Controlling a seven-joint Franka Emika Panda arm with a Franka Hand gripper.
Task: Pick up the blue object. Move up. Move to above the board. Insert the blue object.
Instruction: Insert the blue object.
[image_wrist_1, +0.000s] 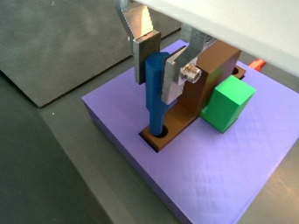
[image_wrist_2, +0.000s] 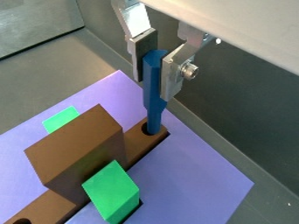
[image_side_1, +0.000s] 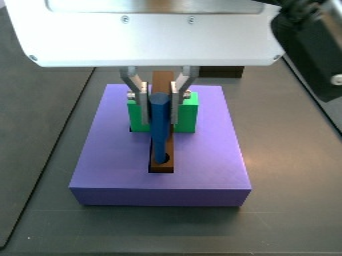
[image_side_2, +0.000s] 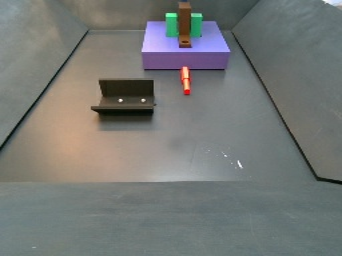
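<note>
gripping the blue object (image_wrist_1: 156, 96) by its upper part, the hand (image_wrist_1: 160, 61) sits directly over the near end of the board (image_wrist_1: 187, 109). its flat silver fingers (image_wrist_1: 176, 72) are closed on either side of the peg. in both wrist views the blue object (image_wrist_2: 153, 96) stands upright, and its lower tip is already down in the round hole at the end of the board (image_wrist_2: 135, 156).

the hand (image_wrist_2: 156, 63) shows the same pinch from the opposite side, with one plate (image_wrist_2: 140, 42) on each side of the peg.

in a side view the hand (image_side_1: 159, 95) hangs below the pale wrist housing. there the blue object (image_side_1: 159, 130) runs straight down the middle of the frame to the hole in the board (image_side_1: 162, 166).

the board lies lengthwise on top of a lilac-purple slab (image_wrist_1: 222, 175) and passes through a green block (image_wrist_1: 228, 103) further along. the block (image_side_1: 189, 112) shows behind the fingers in a side view, and the slab (image_side_1: 160, 185) fills the space beneath.

in a side view from farther off, the slab (image_side_2: 207, 55) sits at the far end of the dark floor (image_side_2: 174, 150). a small red stick (image_side_2: 186, 79) lies on the floor just in front of it. the fixture (image_side_2: 124, 97) stands well apart, nearer the camera and off to one side. the hand cannot be made out in that distant view.
</note>
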